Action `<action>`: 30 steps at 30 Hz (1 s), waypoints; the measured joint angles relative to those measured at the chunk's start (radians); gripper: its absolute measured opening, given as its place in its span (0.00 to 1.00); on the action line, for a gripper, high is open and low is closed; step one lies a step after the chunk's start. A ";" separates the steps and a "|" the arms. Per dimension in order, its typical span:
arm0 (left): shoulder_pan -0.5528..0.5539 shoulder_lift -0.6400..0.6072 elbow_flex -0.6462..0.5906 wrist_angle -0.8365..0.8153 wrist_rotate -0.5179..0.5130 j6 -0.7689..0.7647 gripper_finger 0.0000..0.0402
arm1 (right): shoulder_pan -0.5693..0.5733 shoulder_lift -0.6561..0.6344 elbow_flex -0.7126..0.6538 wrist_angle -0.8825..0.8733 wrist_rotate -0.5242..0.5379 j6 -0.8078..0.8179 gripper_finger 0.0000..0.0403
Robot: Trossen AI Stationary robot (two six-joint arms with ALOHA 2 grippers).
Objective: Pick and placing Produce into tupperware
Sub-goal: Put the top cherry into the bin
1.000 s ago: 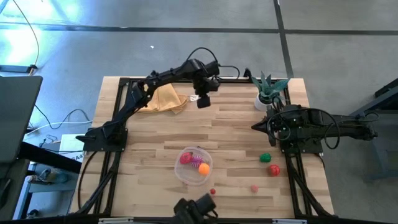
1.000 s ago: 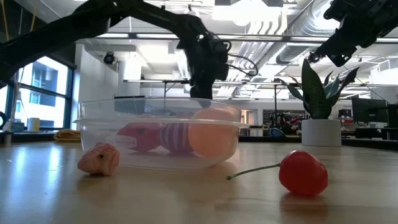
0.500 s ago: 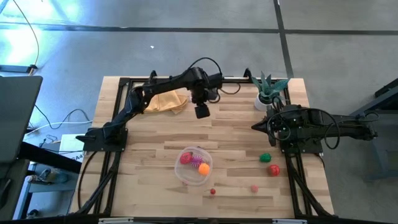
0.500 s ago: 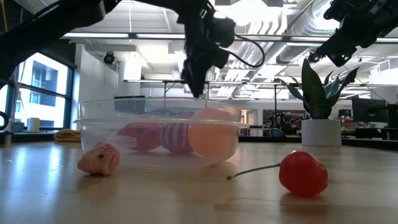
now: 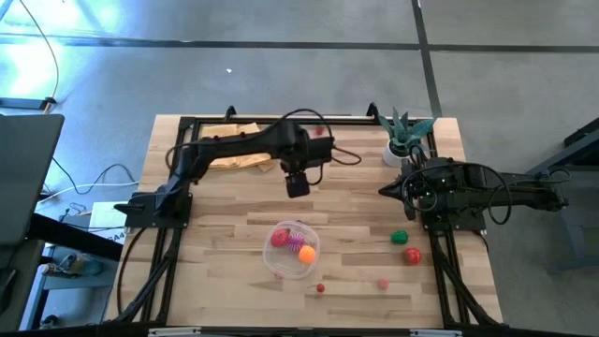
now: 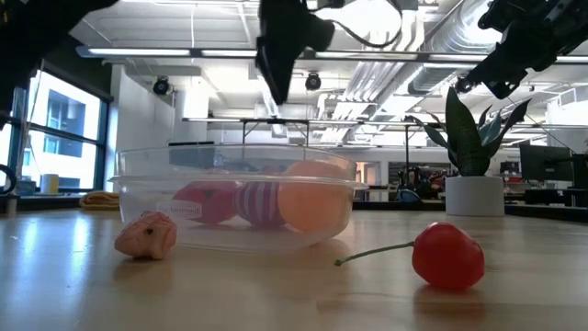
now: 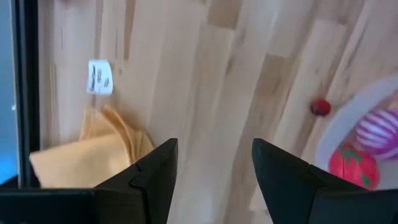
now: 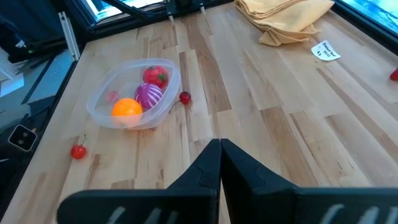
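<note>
- High view: the left gripper (image 5: 297,183) has swung from the table's (image 5: 356,201) far edge, beside the cloth (image 5: 240,157), toward the middle, and now hangs between the cloth and the tupperware (image 5: 293,249).
- Its jaws stand apart with nothing between them; the left wrist view shows bare wood in the gap between the fingers (image 7: 152,175).
- The tupperware sits near the front edge, a little left of centre, and holds a red fruit (image 5: 279,238), a striped magenta one (image 5: 296,244) and an orange one (image 5: 307,253).
- Loose produce remains: a cherry (image 5: 320,288) at the front just beside the tupperware, a pink piece (image 5: 383,283) further right, a red piece (image 5: 412,255) and a green piece (image 5: 400,238) toward the right edge, and one small red piece (image 5: 318,132) at the far edge.
- In the low view, another pink piece (image 6: 147,235) lies against the tupperware's wall; the high view does not show it clearly.
- The right gripper (image 5: 386,190) waits clenched and empty near the right edge, below the plant (image 5: 406,135).
- My reading: the left arm is rising and drawing back empty, so the task is partly done with several pieces left.
</note>
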 joint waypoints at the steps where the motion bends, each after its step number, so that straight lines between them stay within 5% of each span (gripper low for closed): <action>1: -0.008 -0.019 -0.024 -0.003 -0.003 -0.014 0.49 | 0.000 0.000 0.000 0.000 0.000 0.000 0.00; 9: -0.040 -0.236 -0.339 0.035 -0.042 -0.167 0.49 | 0.000 0.000 0.000 0.000 0.000 0.000 0.00; 18: -0.039 -0.550 -0.928 0.693 0.105 -0.360 0.49 | 0.000 0.000 0.000 0.000 0.000 0.000 0.00; 30: -0.112 -0.500 -0.976 0.910 -0.022 -0.902 0.49 | 0.000 0.000 0.000 0.000 0.000 0.000 0.00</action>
